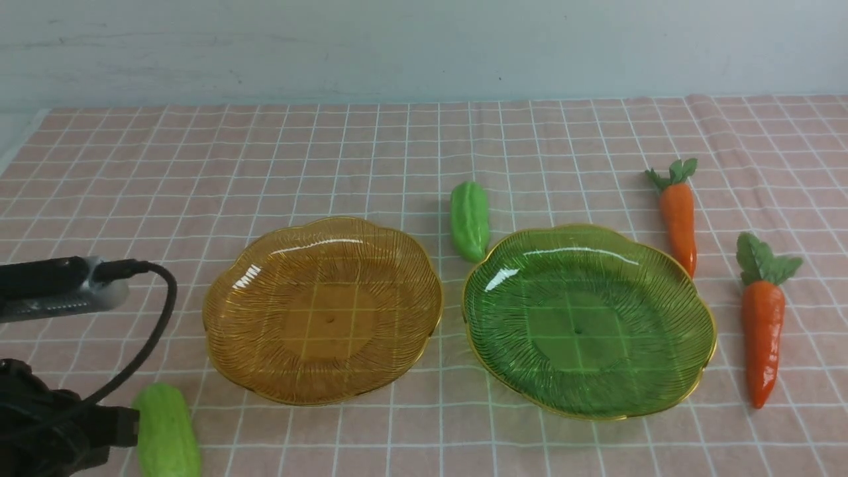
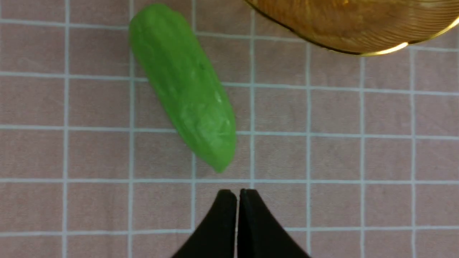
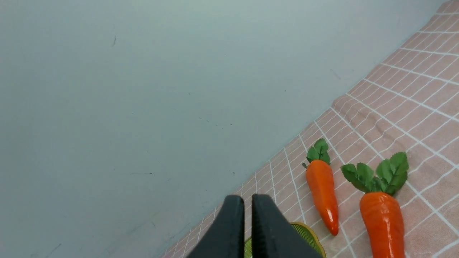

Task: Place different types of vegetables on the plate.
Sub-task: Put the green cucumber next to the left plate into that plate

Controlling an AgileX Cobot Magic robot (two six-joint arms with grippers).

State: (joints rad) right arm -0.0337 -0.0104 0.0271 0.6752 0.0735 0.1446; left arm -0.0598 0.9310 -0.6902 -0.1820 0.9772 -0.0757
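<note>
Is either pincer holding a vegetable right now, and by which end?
No. Left pincer and right pincer are both shut on nothing.

Your left wrist camera looks straight down on the pink checked cloth (image 2: 358, 154). The left gripper (image 2: 237, 195) has its two black fingers pressed together, only a thin seam between them and nothing held. A light green gourd (image 2: 184, 84) lies flat on the cloth, its pointed end turned toward the fingertips, near them but not touching. You also see the gold-edged rim of an amber plate (image 2: 344, 25), apart from the gourd.
</note>
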